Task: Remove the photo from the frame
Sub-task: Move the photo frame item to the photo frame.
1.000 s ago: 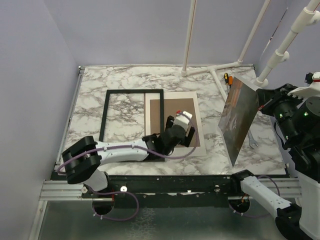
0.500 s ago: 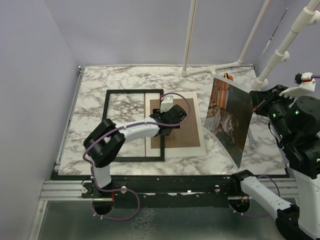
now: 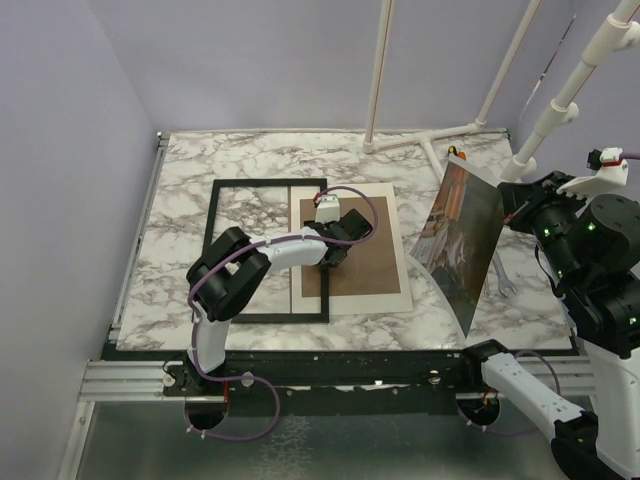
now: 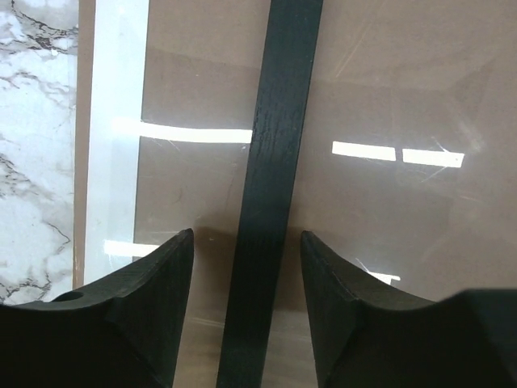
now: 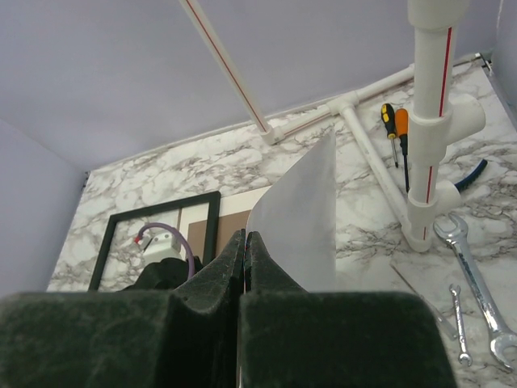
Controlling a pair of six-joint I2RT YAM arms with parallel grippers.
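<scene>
I have the photo [image 3: 463, 245] off the table, held up on edge at the right side, tilted, its printed face turned towards the overhead camera. The right gripper [image 3: 512, 212] has its jaws pressed together on the print's edge. The frame [image 3: 213, 235] lies flat on the marble table [image 3: 180, 180], well apart from the photo, with a brown board [image 3: 365, 265] overlapping its right side. My left gripper [image 4: 246, 236] hangs over the frame's right bar, jaws apart, one finger on each side with gaps showing. Two screwdrivers [image 5: 394, 121] and some spanners [image 5: 472, 275] lie at the far right
</scene>
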